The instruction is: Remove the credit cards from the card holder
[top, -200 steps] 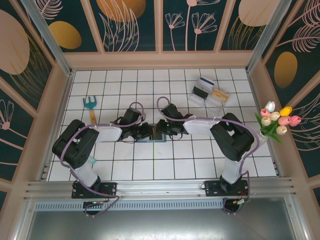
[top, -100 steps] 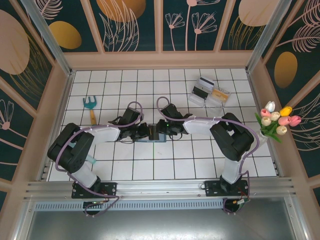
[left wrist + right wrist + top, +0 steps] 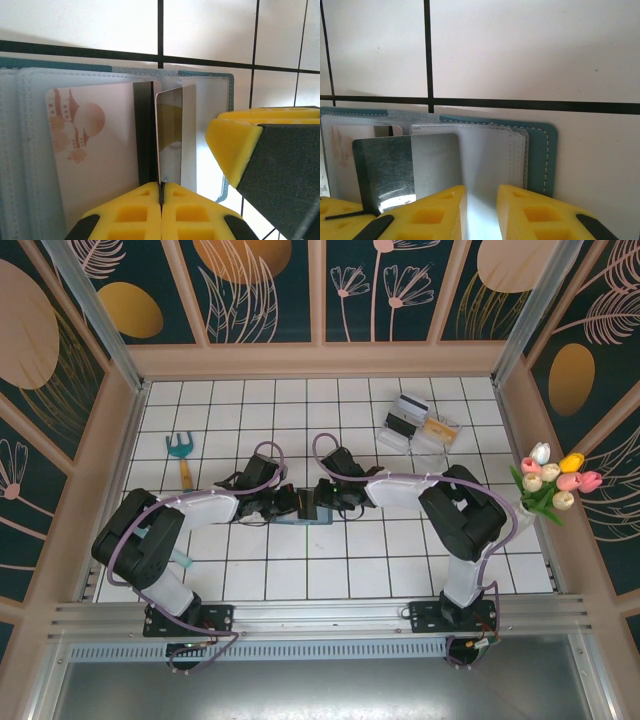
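The teal card holder lies open on the white tiles between my two grippers. Its clear sleeves face up, with the teal cover at the edge. My left gripper is shut on a greyish, shiny credit card with a dark stripe, which stands on edge out of a sleeve. A second, pale card with an orange-pink drawing sits in the sleeve beside it. My right gripper is over a clear sleeve, its jaws a little apart. The grey card is to its left.
A clear plastic tray with cards stands at the back right. A teal toy garden fork lies at the left, and a bunch of tulips at the right wall. One finger of the right gripper hangs close beside the left jaws.
The left arm's elbow has swung slightly outward to the left and its jaws have closed fully on the card. The right jaws have narrowed a little. The holder has stayed in place.
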`<action>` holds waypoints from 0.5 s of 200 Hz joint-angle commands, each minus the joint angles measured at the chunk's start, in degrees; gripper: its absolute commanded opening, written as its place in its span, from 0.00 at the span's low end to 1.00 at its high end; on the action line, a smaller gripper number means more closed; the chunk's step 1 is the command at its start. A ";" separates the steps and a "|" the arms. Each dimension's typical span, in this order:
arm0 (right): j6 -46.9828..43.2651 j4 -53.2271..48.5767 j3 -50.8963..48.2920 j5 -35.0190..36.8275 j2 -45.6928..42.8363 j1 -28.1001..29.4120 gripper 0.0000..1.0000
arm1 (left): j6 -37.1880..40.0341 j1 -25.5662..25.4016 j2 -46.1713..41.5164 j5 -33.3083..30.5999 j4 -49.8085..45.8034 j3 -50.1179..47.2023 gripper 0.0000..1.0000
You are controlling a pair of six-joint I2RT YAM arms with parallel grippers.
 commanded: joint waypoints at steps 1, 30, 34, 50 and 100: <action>-0.75 -8.32 -0.73 3.93 4.07 0.79 0.27 | -0.63 -0.17 -0.60 1.66 0.89 -0.27 0.09; -1.62 -9.71 0.31 4.67 5.44 1.78 0.27 | -1.45 -0.19 -0.60 3.99 3.40 -0.79 0.14; -1.73 -9.76 0.44 4.69 5.69 2.00 0.27 | -1.58 -0.16 -0.60 4.30 3.83 -0.87 0.14; -1.77 -9.47 0.51 3.96 6.17 2.18 0.27 | -2.23 -0.13 -0.51 5.39 5.42 -1.15 0.15; -1.29 -7.86 -0.49 2.30 6.10 2.18 0.28 | -2.70 -0.16 1.15 5.82 6.64 -0.99 0.14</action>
